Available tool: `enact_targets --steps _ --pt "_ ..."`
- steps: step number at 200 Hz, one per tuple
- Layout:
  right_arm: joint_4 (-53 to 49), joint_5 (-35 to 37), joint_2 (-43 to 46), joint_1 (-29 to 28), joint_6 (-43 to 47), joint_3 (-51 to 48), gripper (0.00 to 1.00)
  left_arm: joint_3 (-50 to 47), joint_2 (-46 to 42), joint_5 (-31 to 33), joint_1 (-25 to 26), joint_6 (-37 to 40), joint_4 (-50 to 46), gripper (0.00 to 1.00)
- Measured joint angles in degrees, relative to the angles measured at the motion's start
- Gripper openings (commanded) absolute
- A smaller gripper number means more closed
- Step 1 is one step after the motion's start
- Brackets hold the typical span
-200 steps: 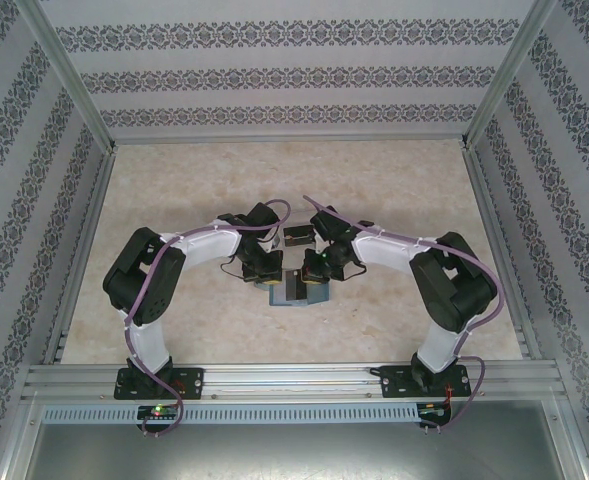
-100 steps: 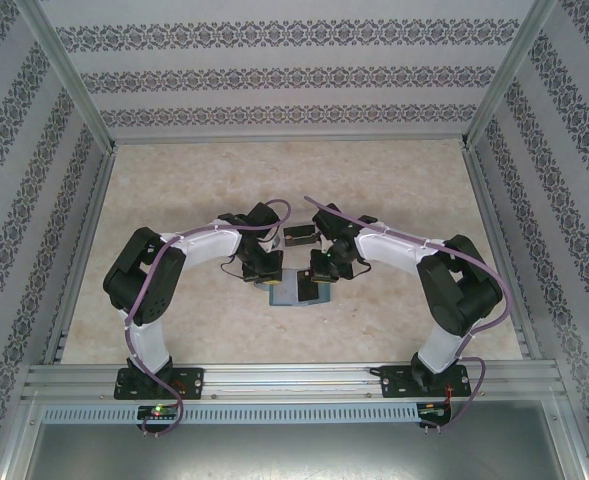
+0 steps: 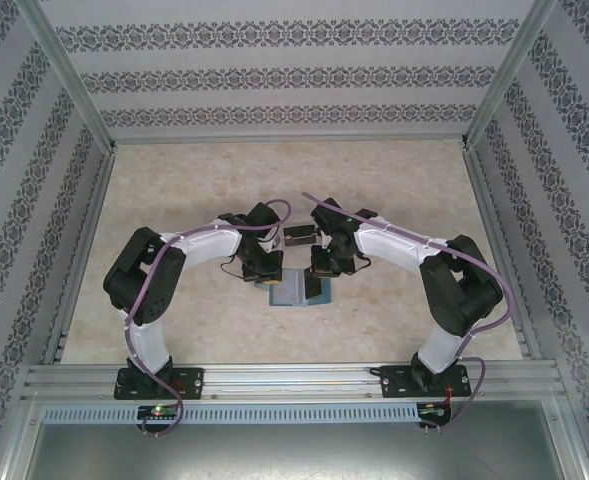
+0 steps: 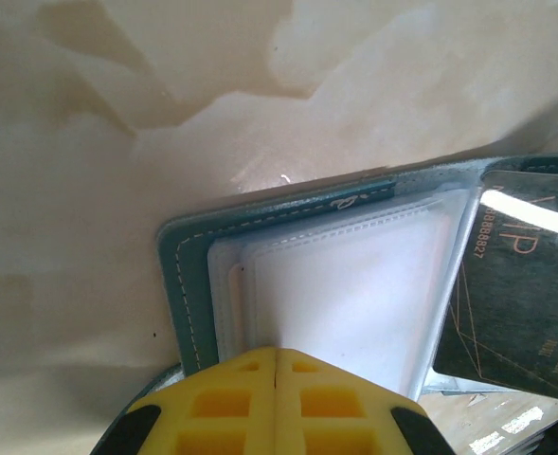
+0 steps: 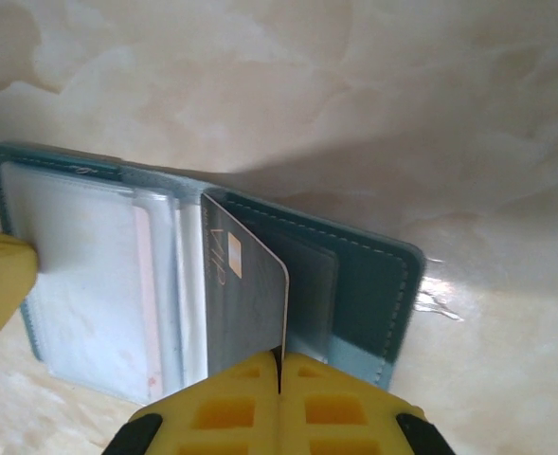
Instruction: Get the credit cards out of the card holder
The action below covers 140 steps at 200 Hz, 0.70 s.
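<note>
Right gripper (image 5: 280, 360) pinched on dark card (image 5: 245, 294); left gripper (image 4: 277, 355) closed, apparently pinning card holder (image 4: 189, 275). Draw card toward 3 o'clock, slowly.

- Top view: bright, even, diffuse light; soft shadows under both arms on the tabletop (image 3: 174, 200).
- Left wrist: white glare strip across the dark card (image 4: 515, 294); card holder (image 4: 189, 275) sleeves washed out; left gripper (image 4: 277, 353) blurred up close.
- Right wrist: broad soft shadow beyond the card holder; small glint on tabletop at right.
</note>
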<state>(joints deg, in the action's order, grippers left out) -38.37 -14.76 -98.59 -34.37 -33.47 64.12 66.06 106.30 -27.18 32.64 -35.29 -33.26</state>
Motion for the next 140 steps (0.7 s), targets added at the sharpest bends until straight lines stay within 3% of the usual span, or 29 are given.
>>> enact_targets --steps 20,60,140 --pt "1.11 -2.08 0.0 -0.04 -0.94 0.0 0.0 0.26 0.15 -0.02 0.0 0.0 -0.2 0.0" --pt "2.89 -4.76 0.2 -0.57 -2.6 0.0 0.17 0.52 0.39 -0.02 0.0 0.02 -0.46 0.0" --pt "3.41 -6.12 0.2 -1.53 -4.11 -0.87 0.15 0.63 0.5 -0.07 -0.02 0.04 -0.59 0.0"
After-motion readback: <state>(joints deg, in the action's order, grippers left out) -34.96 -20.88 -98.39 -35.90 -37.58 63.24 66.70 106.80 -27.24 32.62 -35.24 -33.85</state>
